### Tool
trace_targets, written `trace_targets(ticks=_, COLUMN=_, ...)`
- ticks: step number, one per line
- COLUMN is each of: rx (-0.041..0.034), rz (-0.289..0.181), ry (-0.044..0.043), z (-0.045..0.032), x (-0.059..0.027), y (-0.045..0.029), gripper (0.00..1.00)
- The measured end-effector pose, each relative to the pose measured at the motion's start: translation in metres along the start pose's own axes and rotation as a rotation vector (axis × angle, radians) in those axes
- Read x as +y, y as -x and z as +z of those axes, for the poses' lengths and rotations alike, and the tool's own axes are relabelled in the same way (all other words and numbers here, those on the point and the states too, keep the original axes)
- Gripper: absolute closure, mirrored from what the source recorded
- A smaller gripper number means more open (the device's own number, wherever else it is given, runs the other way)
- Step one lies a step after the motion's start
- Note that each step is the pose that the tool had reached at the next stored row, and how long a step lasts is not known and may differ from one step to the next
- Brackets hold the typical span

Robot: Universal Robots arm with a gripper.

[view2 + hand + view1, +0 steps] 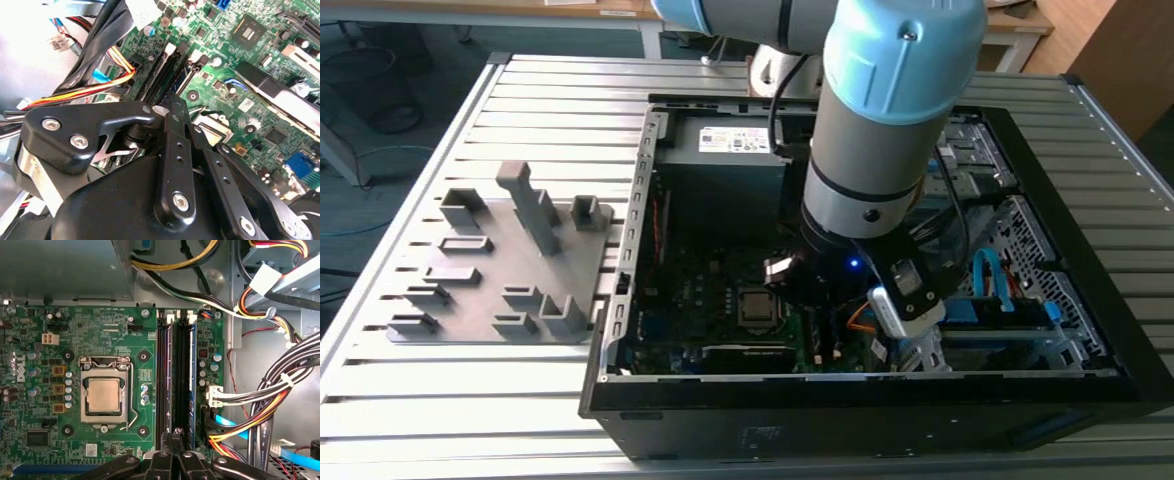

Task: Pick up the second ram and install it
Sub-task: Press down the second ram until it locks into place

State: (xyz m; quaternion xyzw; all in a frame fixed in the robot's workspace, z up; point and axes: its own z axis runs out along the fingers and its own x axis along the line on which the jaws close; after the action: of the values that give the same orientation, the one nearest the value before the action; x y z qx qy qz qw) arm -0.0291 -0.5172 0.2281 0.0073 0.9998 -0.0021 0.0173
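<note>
My gripper (175, 434) is shut, its two fingertips pressed together with nothing between them. In both wrist views the tips hang right over the near end of the memory slots (176, 370) on the green motherboard (50, 365). Two long dark sticks stand upright in neighbouring slots, one (168, 375) closer to the processor socket and one (185, 375) beside the blue slot. Which of them is the second ram I cannot tell, nor whether the gripper (172, 102) touches either. In the exterior view the arm (874, 150) reaches down into the open computer case (854, 400).
The processor socket (104, 395) lies beside the slots. Bundles of coloured cables (270, 405) crowd the other side, close to the fingers. The power-supply box (720, 150) sits at the back of the case. A grey plastic holder block (507, 260) stands on the slatted table at the exterior view's left.
</note>
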Motion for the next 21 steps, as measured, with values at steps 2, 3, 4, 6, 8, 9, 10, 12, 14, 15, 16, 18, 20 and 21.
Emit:
trace_targets(ticks=2, rx=0.0000, rz=0.000, ry=-0.0010, z=0.0019, x=0.0000, y=-0.0001, gripper=0.90)
trace_targets(ticks=3, rx=0.0000, rz=0.000, ry=-0.0018, z=0.0031, x=0.0000, y=-0.0001, gripper=0.90)
trace_targets(ticks=4, rx=0.0000, rz=0.000, ry=-0.0021, z=0.0041, x=0.0000, y=-0.0001, gripper=0.90)
trace_targets(ticks=6, rx=0.0000, rz=0.000, ry=-0.0029, z=0.0062, x=0.0000, y=-0.0002, gripper=0.90)
trace_targets(ticks=8, rx=-0.0001, rz=0.000, ry=-0.0057, z=0.0072, x=0.0000, y=-0.0003, gripper=0.90)
trace_targets(ticks=9, rx=0.0001, rz=0.000, ry=-0.0074, z=0.0075, x=0.0000, y=-0.0003, gripper=0.90)
trace_targets(ticks=10, rx=0.0001, rz=0.000, ry=-0.0087, z=0.0079, x=0.0000, y=-0.0003, gripper=0.90)
trace_targets(ticks=12, rx=0.0000, rz=0.000, ry=-0.0100, z=0.0089, x=0.0000, y=-0.0003, gripper=0.90)
trace_targets(ticks=14, rx=0.0000, rz=0.000, ry=-0.0101, z=0.0100, x=0.0000, y=-0.0004, gripper=0.90)
trace_targets(ticks=15, rx=0.0000, rz=0.000, ry=-0.0102, z=0.0104, x=0.0000, y=-0.0004, gripper=0.90)
trace_targets(ticks=16, rx=0.0000, rz=0.000, ry=-0.0102, z=0.0106, x=0.0000, y=-0.0004, gripper=0.90)
trace_targets(ticks=18, rx=-0.0001, rz=0.000, ry=-0.0105, z=0.0107, x=0.0000, y=-0.0004, gripper=0.90)
trace_targets(ticks=20, rx=-0.0001, rz=0.000, ry=-0.0106, z=0.0107, x=0.0000, y=-0.0004, gripper=0.90)
trace_targets(ticks=21, rx=-0.0003, rz=0.000, ry=-0.0100, z=0.0100, x=0.0001, y=-0.0003, gripper=0.90)
